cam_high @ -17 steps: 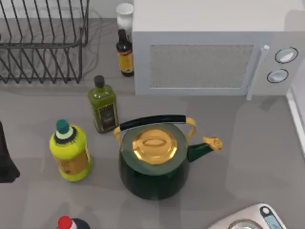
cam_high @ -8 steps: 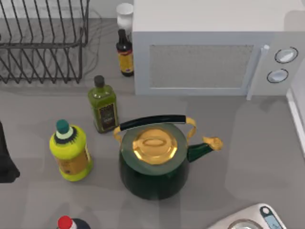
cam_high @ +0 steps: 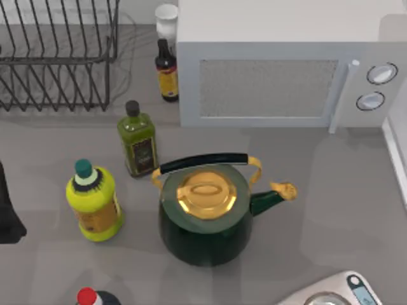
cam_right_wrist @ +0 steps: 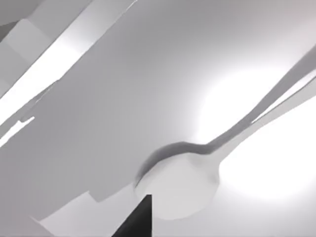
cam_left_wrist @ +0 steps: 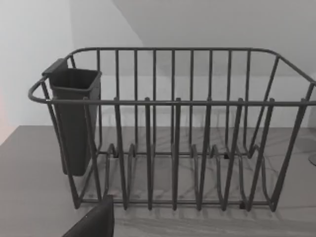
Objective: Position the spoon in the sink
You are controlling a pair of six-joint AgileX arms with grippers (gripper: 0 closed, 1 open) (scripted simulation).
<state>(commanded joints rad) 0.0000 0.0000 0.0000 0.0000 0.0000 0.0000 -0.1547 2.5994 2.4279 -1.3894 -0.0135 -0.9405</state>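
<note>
White spoon (cam_right_wrist: 185,185), bowl up close in the right wrist view with its handle running away over a pale surface; whether the right gripper holds it I cannot tell, so the step reads as approach or carry, and the next move calls for finding the sink. Left arm (cam_high: 7,210) parked at the table's left edge (fingers unreadable). Farther: kettle (cam_high: 203,219) lidded, dish rack (cam_left_wrist: 173,128) and its dark cutlery cup (cam_left_wrist: 74,118) seemingly empty.

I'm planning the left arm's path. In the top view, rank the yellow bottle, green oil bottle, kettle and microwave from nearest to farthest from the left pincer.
1. Yellow bottle, just right of the left pincer at the table's left edge.
2. Green oil bottle, farther back.
3. Kettle, mid-table.
4. Microwave, back right.
</note>
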